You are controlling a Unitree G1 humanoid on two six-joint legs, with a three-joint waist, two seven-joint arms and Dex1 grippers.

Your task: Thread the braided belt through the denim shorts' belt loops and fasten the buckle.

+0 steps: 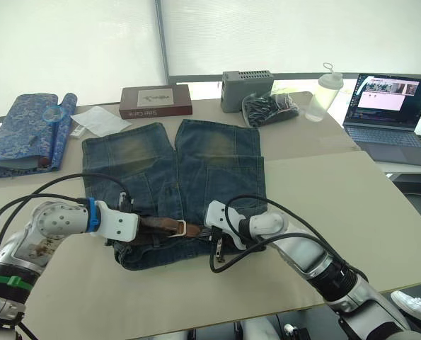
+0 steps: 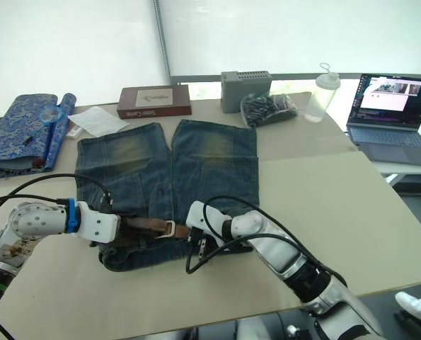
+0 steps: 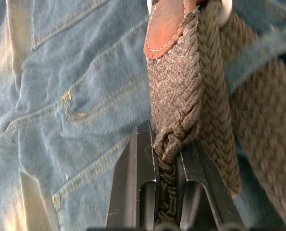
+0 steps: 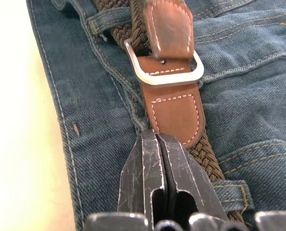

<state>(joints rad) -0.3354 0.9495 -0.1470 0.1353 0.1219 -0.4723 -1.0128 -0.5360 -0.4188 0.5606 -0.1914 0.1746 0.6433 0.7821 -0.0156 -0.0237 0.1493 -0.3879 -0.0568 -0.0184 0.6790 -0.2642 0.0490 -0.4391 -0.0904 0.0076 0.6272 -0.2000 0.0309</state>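
With the left gripper [image 3: 167, 159] clamped on the braided belt [image 3: 181, 96] and the right gripper [image 4: 158, 144] closed empty, fastening the buckle [image 4: 164, 72] seemingly needed seating.

Bare worktop [image 1: 337, 205] lies open right of the denim shorts [image 1: 175, 184], while a box [image 1: 156, 100], bag [image 1: 269, 108] and bottle [image 1: 323, 92] crowd the far edge.

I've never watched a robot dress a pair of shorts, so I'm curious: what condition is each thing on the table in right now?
Denim shorts: spread flat on the table.
Braided belt: lying along the waistband, under a belt loop.
Buckle: strap tip passed through it.
Left claw: shut on the braided belt.
Right claw: shut, by the belt's leather end.
Laptop: open, screen on.
Bottle: upright, capped.
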